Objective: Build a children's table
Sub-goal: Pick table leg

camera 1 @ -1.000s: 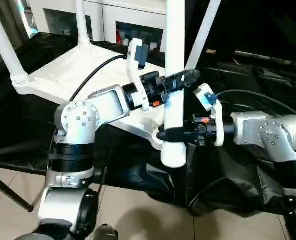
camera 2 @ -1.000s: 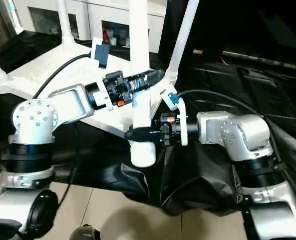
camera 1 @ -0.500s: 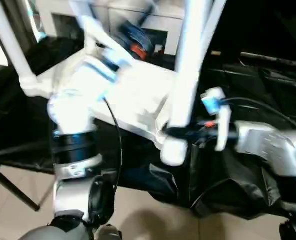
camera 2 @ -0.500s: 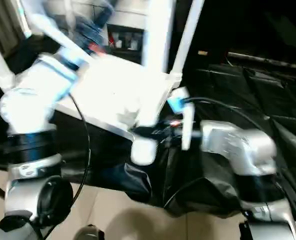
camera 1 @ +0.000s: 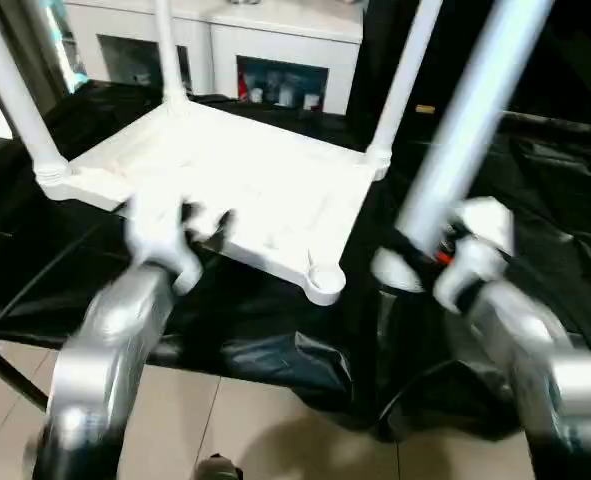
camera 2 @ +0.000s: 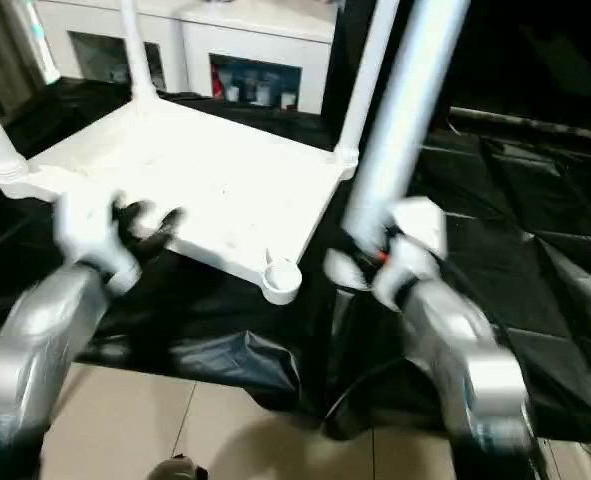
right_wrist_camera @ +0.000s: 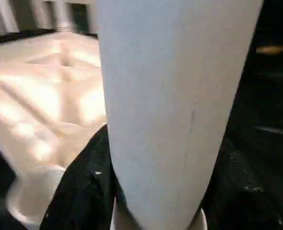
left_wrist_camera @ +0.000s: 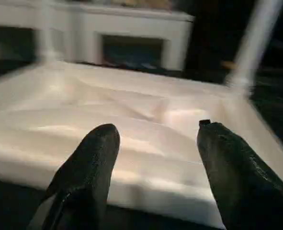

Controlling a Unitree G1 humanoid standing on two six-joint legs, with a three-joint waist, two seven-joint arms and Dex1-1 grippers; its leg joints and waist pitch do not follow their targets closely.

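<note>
The white top lies upside down on a worktop draped in black sheet, ribbed underside up. Three legs stand in its corner sockets: one at the near left corner, one at the far left corner and one at the far right corner. The near right socket is open, with no leg in it. The fourth leg is off the top, just to the right of that open socket, tilted with its upper end leaning away to the right. The right gripper pinches this leg near its lower end, black fingers pressed against its sides. The left gripper hovers at the near edge of the top, left of the open socket, its fingers spread apart with nothing between them. Behind the top stands a white cabinet with glass doors. Below the near edge of the top, pale floor tiles show.
</note>
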